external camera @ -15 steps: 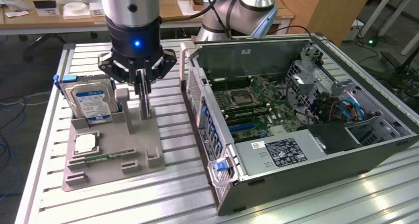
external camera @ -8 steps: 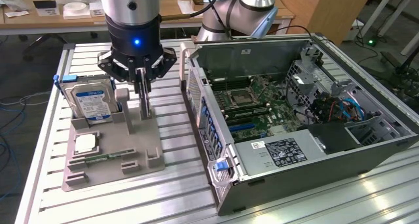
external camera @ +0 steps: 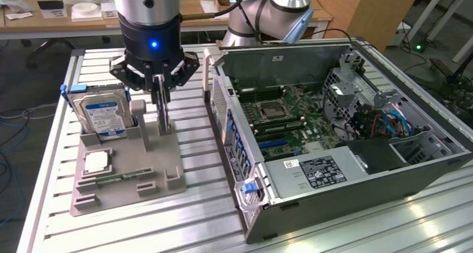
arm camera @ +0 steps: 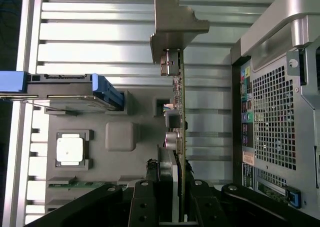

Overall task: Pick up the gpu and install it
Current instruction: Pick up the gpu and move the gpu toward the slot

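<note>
Standing upright in the holder (external camera: 126,192) at the exterior view's left, the gpu (external camera: 163,117) is apparently pinched by the part-closed gripper (external camera: 160,95): pick-up is judged underway, and a straight lift is needed.

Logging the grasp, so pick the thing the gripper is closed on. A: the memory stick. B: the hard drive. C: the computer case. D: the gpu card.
D: the gripper clasps the thin gpu card, upright on edge above the grey holder, with the hard drive standing apart beside it.
</note>
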Robot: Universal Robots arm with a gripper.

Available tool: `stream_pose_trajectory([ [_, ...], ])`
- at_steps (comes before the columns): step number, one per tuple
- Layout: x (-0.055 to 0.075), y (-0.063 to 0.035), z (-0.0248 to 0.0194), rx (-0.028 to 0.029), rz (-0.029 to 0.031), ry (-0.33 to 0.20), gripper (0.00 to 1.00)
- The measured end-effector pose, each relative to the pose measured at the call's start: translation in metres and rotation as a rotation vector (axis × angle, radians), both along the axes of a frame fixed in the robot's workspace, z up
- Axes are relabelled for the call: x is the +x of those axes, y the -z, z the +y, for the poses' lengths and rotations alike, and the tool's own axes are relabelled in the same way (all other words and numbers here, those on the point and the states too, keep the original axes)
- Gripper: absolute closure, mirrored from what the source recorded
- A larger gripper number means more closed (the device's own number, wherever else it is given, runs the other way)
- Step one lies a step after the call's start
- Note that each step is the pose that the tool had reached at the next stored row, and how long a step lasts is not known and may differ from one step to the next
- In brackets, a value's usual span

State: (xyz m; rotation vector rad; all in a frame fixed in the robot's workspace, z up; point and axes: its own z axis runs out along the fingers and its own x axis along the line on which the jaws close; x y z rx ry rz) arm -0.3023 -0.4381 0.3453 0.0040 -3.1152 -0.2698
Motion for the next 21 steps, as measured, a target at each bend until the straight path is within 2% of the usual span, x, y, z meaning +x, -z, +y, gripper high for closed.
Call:
stream_pose_trajectory([
  [14,0.0,-0.0103,-0.0002,0.0046,-0.0001,0.0,0.72],
  [21,0.0,-0.0154,-0.0002,0.0049,0.0,0.0,0.72],
])
